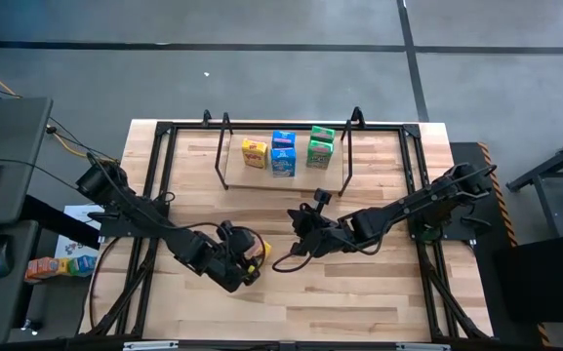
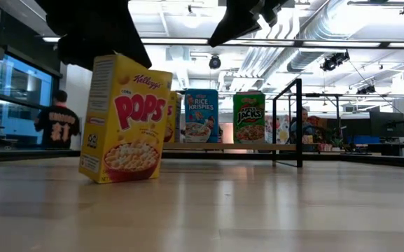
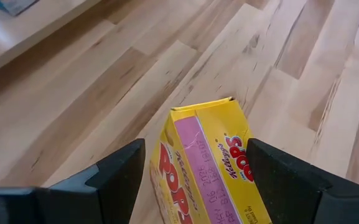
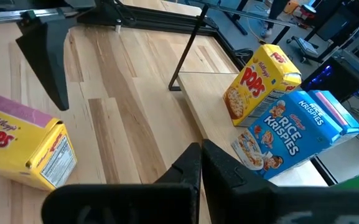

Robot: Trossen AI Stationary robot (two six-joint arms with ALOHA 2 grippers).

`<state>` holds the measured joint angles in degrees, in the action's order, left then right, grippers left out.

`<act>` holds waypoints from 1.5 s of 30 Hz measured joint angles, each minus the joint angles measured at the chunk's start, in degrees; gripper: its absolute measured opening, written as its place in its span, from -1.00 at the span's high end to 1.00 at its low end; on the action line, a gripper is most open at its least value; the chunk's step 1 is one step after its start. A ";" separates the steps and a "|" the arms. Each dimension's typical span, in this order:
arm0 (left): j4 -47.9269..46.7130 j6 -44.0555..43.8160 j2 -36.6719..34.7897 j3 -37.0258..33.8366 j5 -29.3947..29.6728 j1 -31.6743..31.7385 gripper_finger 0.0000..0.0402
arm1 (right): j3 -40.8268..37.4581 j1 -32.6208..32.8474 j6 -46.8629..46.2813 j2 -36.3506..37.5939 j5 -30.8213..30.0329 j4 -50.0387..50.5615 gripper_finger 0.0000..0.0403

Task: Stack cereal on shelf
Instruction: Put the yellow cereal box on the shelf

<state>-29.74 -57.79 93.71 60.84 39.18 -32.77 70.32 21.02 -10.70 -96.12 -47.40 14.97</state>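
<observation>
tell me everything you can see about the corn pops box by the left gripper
The Corn Pops box is small yellow cardboard with red lettering and a bowl picture. It stands slightly tilted on the wooden table, apart from the shelf. The left gripper straddles its top, fingers open on either side.

Boxes read Kellogg's Corn Pops (image 2: 126, 117), Rice Krispies (image 2: 202, 115), probably Apple Jacks (image 2: 248, 117).

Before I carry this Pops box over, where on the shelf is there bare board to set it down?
The shelf has bare board at its left end, between the left uprights and the yellow box, and a strip along the front edge. The middle to right is crowded: blue boxes and green boxes stand close together. The Pops box sits between the left gripper jaws.
</observation>
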 joint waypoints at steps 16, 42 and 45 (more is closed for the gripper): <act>-1.15 3.51 -0.25 0.60 -0.05 0.07 -0.36 | 0.00 -0.02 -1.29 0.00 0.48 -0.21 1.00; -1.56 -0.55 -0.36 0.81 -1.77 0.07 -0.36 | 0.00 -0.02 -1.29 0.00 0.72 -0.23 1.00; -1.69 -0.31 0.19 0.81 -1.82 0.07 -0.36 | 0.00 -0.02 -1.29 0.00 0.85 -0.40 1.00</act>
<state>-31.44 -58.10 93.89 61.65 37.36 -32.71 70.32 20.99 -11.99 -96.12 -46.55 14.57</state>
